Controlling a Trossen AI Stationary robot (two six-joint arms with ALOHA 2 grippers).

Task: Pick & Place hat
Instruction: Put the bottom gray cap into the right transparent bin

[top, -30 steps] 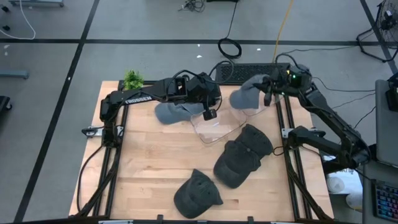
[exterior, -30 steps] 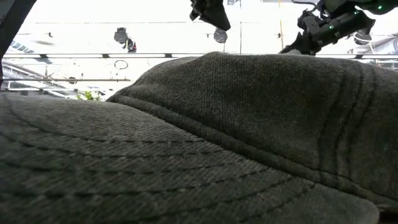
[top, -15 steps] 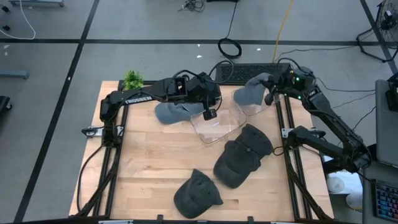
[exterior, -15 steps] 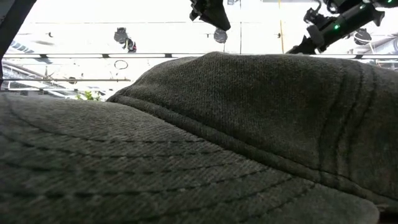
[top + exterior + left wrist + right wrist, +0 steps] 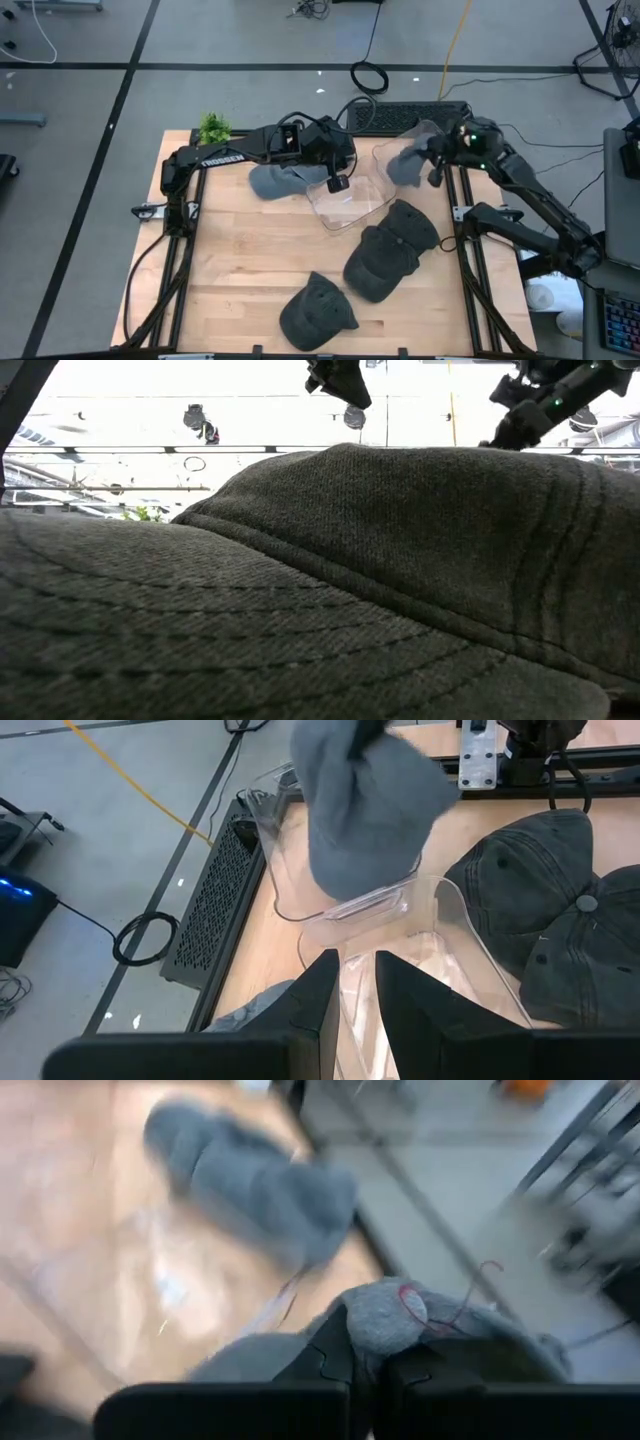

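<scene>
A light grey hat hangs from my right gripper above the right-hand one of two clear plastic bins; it also shows in the left wrist view, over that bin's rim. My left gripper is high above the left-hand bin's far left side, its fingers part open with nothing between them. A second grey hat lies on the table under my left arm. My left gripper is empty, well above the left-hand bin; the bin stands on the table. My right gripper pinches a bunched fold of the light grey hat's cloth between its two fingers. The hat hangs below them, lifted clear of the table.
Two dark hats lie overlapping at the right centre and another near the front edge; one fills the low view. A small green plant stands at the far left corner. A black perforated panel lies behind the far edge.
My right gripper has moved a little toward the table's near edge and turned, carrying the light grey hat. The hat, spread wide before, now hangs drawn in and narrower over the right-hand bin. My left gripper has kept still.
</scene>
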